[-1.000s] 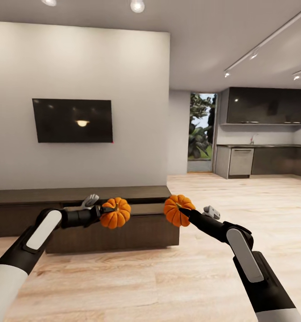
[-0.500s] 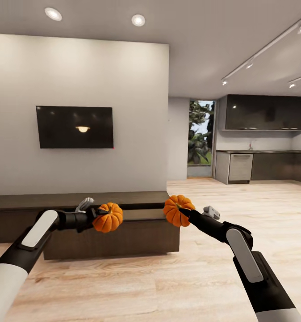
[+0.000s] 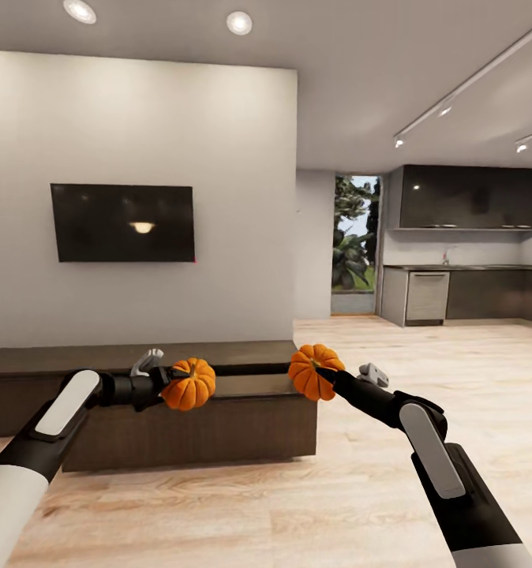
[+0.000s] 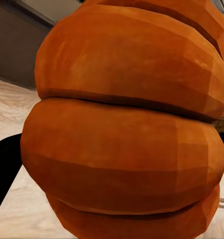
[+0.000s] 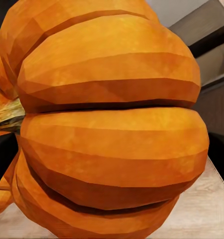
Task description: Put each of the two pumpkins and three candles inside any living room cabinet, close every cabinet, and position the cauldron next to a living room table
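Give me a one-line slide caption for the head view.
Both arms hold pumpkins, left pumpkin and right pumpkin, in front of the low dark cabinet under a wall-mounted TV.

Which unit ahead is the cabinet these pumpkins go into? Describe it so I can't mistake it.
Start at the black TV on the pale wall; the cabinet is the long, low dark brown unit on the floor directly beneath it, behind the two held pumpkins. Unlike the grey kitchen cabinets far right, it is flat-topped with plain handleless fronts.
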